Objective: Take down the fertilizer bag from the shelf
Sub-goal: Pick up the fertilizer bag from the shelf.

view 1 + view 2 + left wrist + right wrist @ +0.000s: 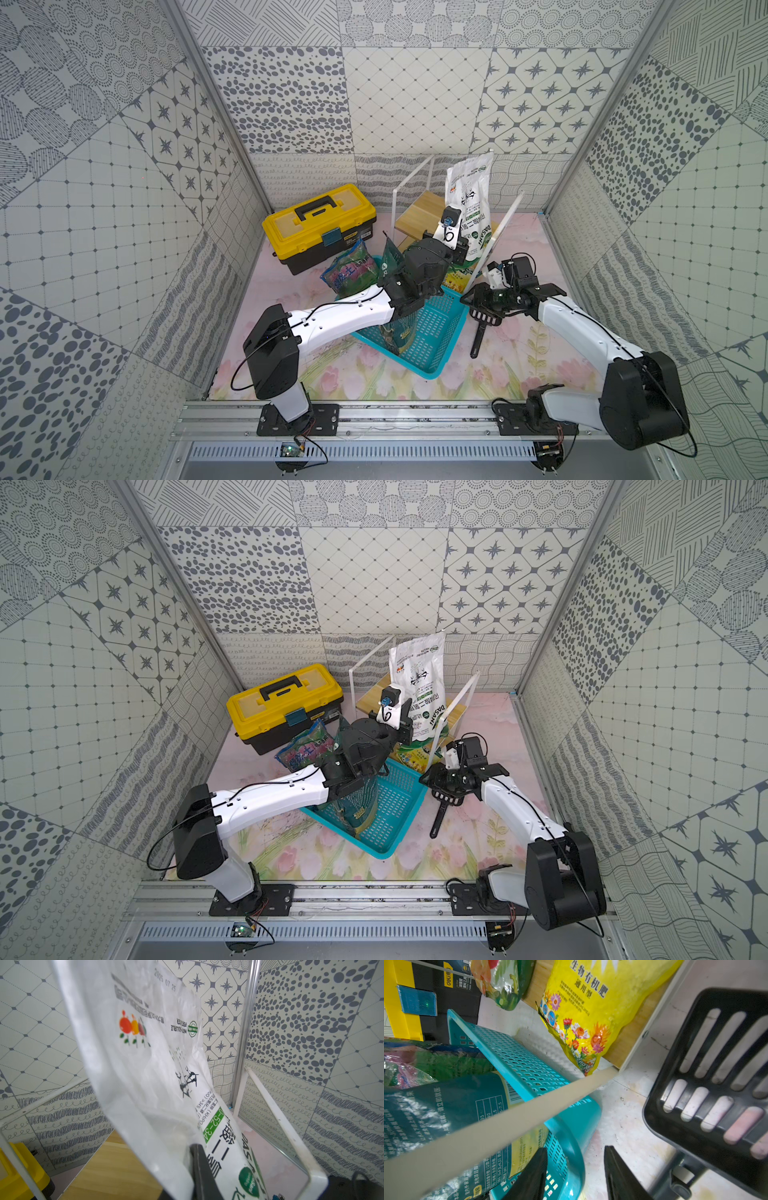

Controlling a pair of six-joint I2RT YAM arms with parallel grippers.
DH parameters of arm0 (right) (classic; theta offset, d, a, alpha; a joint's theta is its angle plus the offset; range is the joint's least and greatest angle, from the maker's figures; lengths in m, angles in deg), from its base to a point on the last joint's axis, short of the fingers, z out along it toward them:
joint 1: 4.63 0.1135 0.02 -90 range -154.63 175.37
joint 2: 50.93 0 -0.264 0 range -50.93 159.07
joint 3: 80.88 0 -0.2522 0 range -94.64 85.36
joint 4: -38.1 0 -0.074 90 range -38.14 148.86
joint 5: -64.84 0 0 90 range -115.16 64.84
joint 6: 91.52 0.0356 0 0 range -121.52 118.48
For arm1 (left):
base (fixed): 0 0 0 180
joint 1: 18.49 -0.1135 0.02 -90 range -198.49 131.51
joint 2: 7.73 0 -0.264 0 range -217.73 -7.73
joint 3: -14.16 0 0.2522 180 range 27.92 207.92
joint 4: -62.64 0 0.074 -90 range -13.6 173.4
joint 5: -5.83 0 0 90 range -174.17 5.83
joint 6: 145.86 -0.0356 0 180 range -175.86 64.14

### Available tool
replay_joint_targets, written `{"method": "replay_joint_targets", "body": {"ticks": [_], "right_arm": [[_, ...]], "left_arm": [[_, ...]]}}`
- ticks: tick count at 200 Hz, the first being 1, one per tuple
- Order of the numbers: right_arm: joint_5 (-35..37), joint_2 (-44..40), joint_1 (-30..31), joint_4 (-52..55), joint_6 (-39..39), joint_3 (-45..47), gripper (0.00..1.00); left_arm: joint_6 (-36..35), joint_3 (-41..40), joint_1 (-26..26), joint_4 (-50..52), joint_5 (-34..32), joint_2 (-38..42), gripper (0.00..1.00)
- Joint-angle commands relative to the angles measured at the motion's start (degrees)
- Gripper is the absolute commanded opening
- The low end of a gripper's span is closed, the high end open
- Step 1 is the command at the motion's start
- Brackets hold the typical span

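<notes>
The fertilizer bag (469, 187) (419, 667) is white with green print. It stands tilted on the top board of the shelf (419, 212) (372, 696), between the thin white side panels. My left gripper (462, 249) (405, 729) is shut on the bag's lower part. The left wrist view shows the fertilizer bag (145, 1053) close up, with one dark finger (199, 1167) pressed on it and the other hidden behind it. My right gripper (467, 297) (575, 1159) is open and low beside the shelf's front corner. Its fingers stand on either side of the teal basket's rim.
A teal basket (432, 332) (517, 1059) in front of the shelf holds a dark green bag (399, 332). A yellow flower-print bag (591, 1012) lies on the lower board. A black slotted garden tool (484, 318) (716, 1084) lies under the right arm. A yellow toolbox (320, 224) and a blue soil bag (351, 274) sit at the left.
</notes>
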Motion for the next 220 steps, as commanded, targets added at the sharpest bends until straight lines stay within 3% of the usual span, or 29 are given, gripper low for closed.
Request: {"method": "replay_joint_targets", "body": {"ticks": [1,34,76,104,177,220], "right_arm": [[-0.8,0.5,0.5,-1.8,0.2,-1.5,0.48],[-0.3,0.7,0.6,-1.8,0.7,-1.4,0.49],[0.1,0.1,0.6,-1.7,0.6,-1.2,0.5],[0.3,0.0,0.6,-1.1,-0.1,-1.1,0.5],[-0.1,0.1,0.6,-1.1,-0.6,-1.3,0.52],[-0.1,0.0,0.6,-1.3,-0.3,-0.8,0.51]], "left_arm": [[-7.7,4.4,0.9,-26.5,0.9,0.3,0.0],[-8.4,12.3,0.9,-29.4,1.6,-5.4,0.0],[-16.8,24.9,0.9,-35.7,-0.6,-14.3,0.0],[-21.1,28.5,0.6,-36.9,-1.0,-17.0,0.0],[-20.6,18.1,-2.0,-37.5,-2.4,-9.0,0.0],[-13.2,8.1,-1.7,-36.0,-2.5,-0.2,0.0]]}}
